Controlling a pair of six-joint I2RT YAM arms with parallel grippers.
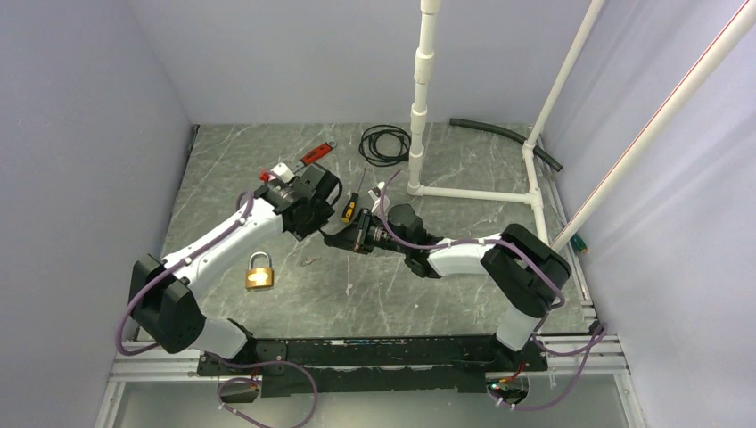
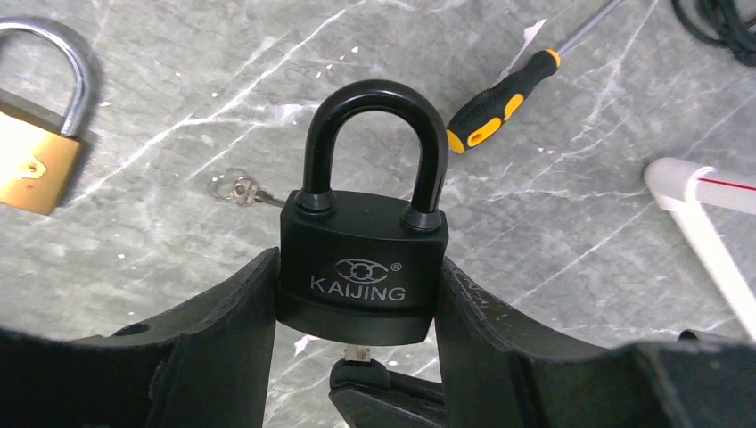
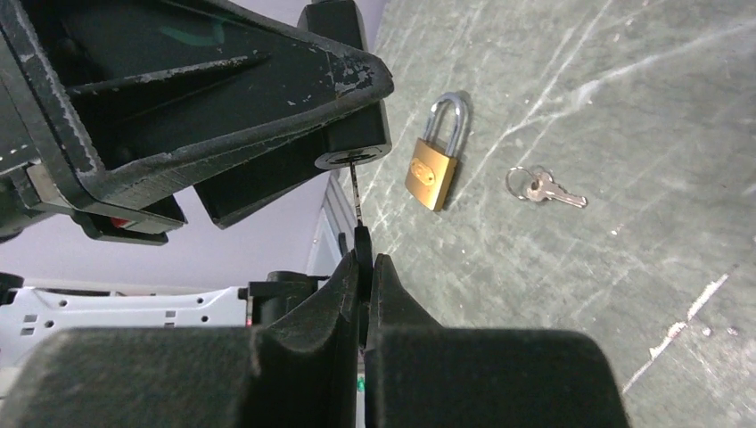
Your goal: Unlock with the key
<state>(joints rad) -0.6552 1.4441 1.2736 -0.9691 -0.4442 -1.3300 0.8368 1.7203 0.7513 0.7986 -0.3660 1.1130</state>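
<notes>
- Left of centre in the top view, a brass padlock (image 1: 259, 272) lies on the desk (image 1: 374, 303).
- Mid-frame, my left claw (image 2: 357, 299) is clamped on the black padlock (image 2: 361, 259), whose shackle is seated.
- Just right of it, my right claw (image 3: 365, 267) pinches the key (image 3: 357, 192), with the blade tip at the keyhole.

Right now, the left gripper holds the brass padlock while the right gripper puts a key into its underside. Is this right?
Not quite. The left gripper holds the black padlock, as the left wrist view shows; the brass padlock lies free on the table. The rest stands: the right gripper puts a key into its underside.
</notes>
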